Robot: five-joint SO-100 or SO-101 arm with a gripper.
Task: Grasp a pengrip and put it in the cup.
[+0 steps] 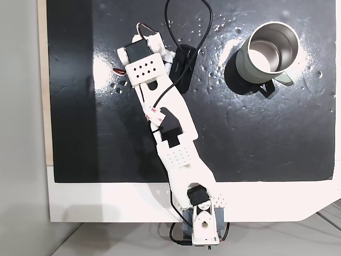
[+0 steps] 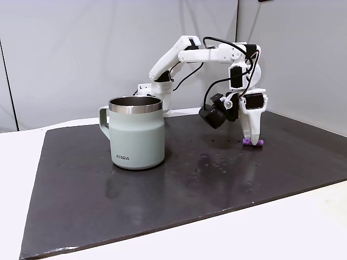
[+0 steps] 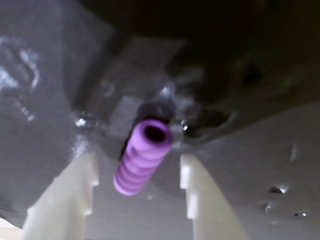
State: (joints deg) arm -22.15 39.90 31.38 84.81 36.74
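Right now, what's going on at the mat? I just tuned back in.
The arm has its gripper down at the black mat, fingers open on either side of the little purple pen grip, which lies on the mat between them, not yet pinched. The mug stands upright and empty well off to the side, so the pickup hasn't happened yet.
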